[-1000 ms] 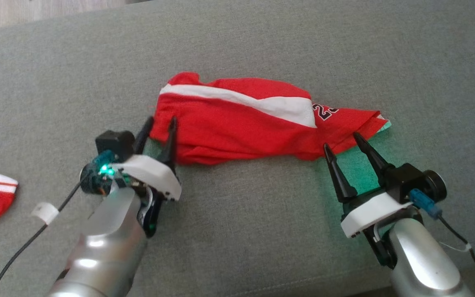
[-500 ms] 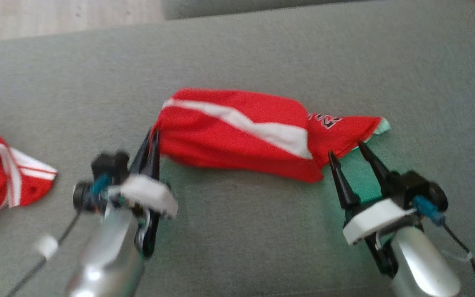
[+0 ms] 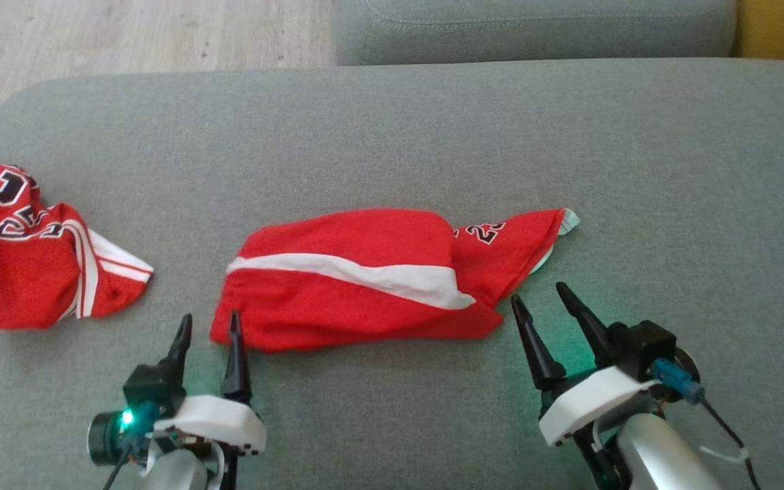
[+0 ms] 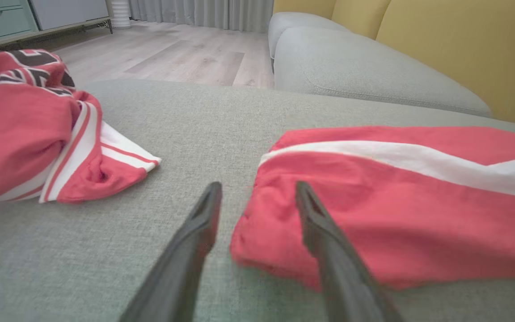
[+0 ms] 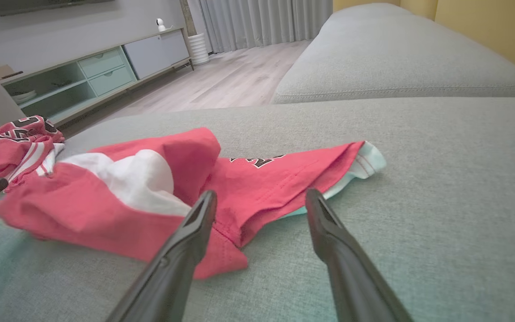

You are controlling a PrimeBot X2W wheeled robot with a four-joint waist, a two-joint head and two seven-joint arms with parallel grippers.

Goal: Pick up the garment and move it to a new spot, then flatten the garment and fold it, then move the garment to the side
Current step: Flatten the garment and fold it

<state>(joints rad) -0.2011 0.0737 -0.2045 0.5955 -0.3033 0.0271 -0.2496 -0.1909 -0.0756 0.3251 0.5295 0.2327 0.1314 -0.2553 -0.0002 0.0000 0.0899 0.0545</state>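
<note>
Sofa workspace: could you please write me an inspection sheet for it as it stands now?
Surface: grey sofa cushion, broad and flat.
Job's things: red garment with a white stripe, lying mid-cushion, folded over, right end rumpled.
Clutter: second red garment, crumpled near the cushion's left edge.
Grippers: left gripper and right gripper, jaws open, holding nothing, one near each end of the red garment.
Cables: black cable trailing from the right wrist.
Surroundings: wood floor, another cushion behind, yellow backrest.
</note>
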